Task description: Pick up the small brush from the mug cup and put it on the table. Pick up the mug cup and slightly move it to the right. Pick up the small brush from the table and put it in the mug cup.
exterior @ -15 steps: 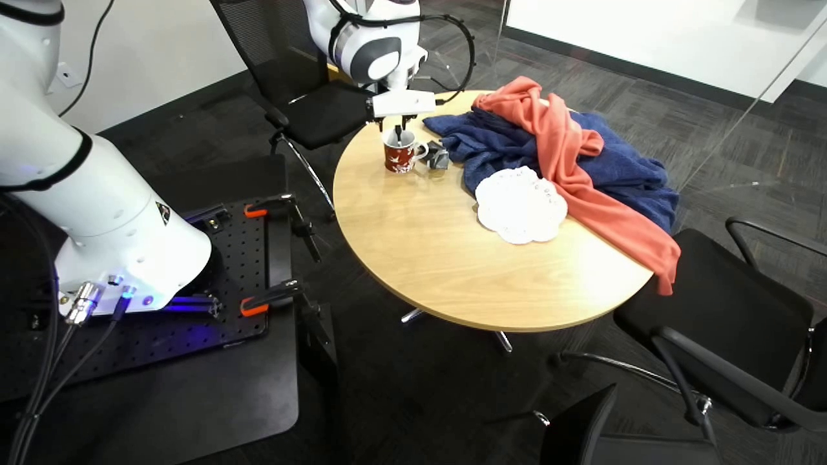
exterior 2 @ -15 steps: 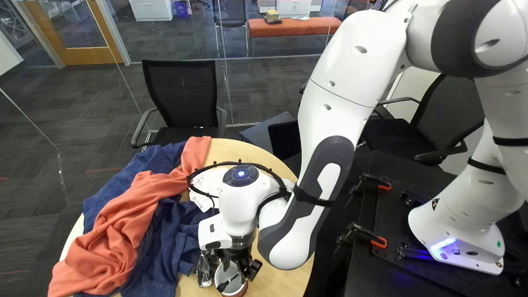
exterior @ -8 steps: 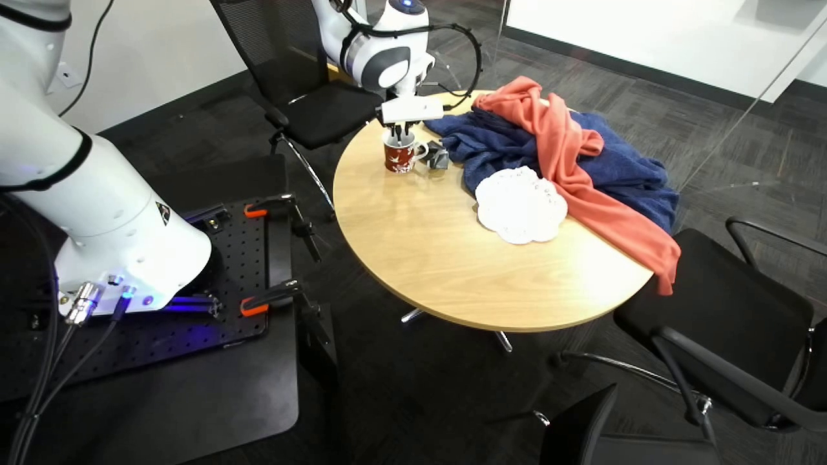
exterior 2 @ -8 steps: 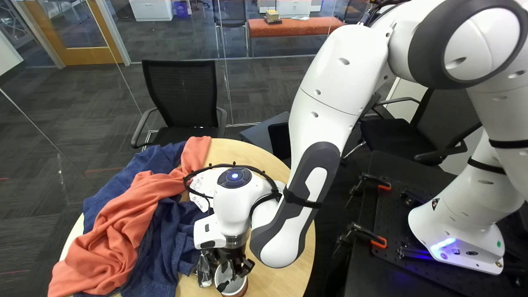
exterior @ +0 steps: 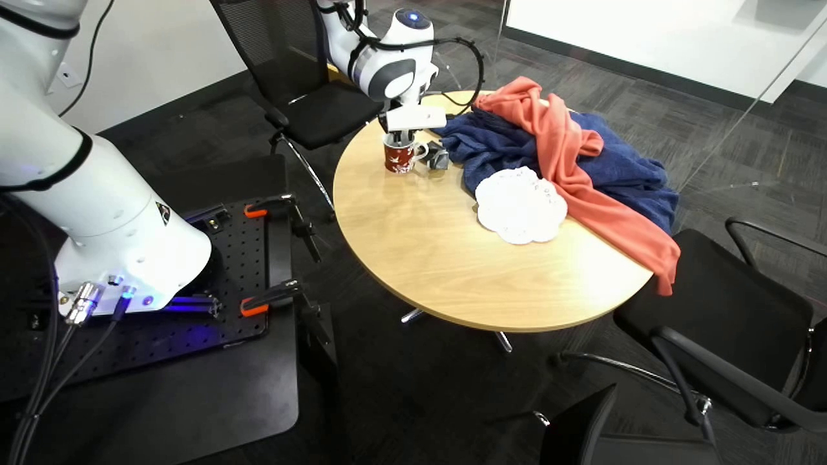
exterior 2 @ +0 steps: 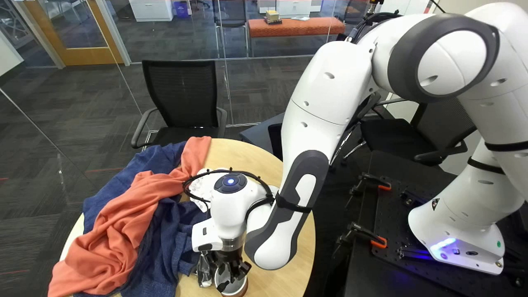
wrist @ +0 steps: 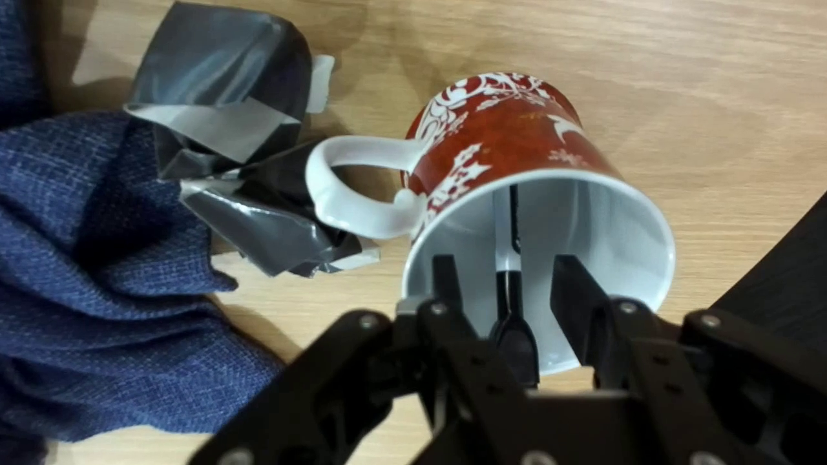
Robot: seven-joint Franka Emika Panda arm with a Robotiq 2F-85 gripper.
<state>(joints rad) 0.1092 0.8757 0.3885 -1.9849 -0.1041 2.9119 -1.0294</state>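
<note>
Your gripper is at the mouth of the mug cup, its fingers parted, one on either side of the small brush; you can see a gap between each fingertip and the brush. The brush leans inside the mug, its dark, wider end reaching past the rim. Whether your fingertips sit below the rim cannot be determined. In an exterior view, your mug, dark red with white patterning, stands upright on the round wooden table. Just beside its handle you have a dark wrapped packet; contact between handle and packet cannot be confirmed. Next to the packet lies a blue cloth, with an orange cloth draped across it. A white scalloped item lies beside the cloths, well apart from your mug.
</note>
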